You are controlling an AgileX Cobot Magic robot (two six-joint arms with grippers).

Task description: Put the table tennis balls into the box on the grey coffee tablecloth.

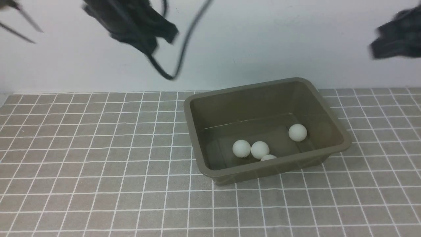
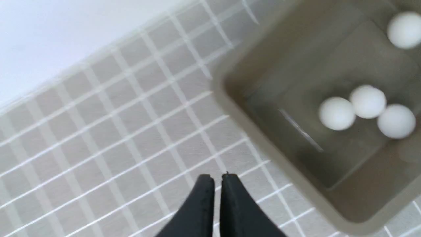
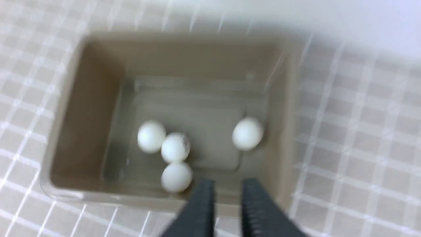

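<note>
Front: four white balls (image 1: 260,149) all lie inside the green box (image 1: 246,105), three bunched by its near wall and one apart to the right; the box sits on the checked cloth (image 1: 98,148), with the left arm (image 1: 131,23) and right arm (image 1: 394,36) blurred up high. Left wrist: left tool (image 2: 217,177) is clenched and empty, over the cloth beside the box. Right wrist: right tool (image 3: 228,184) is blurred, jaws a little apart with nothing between them, over the box's rim.
</note>
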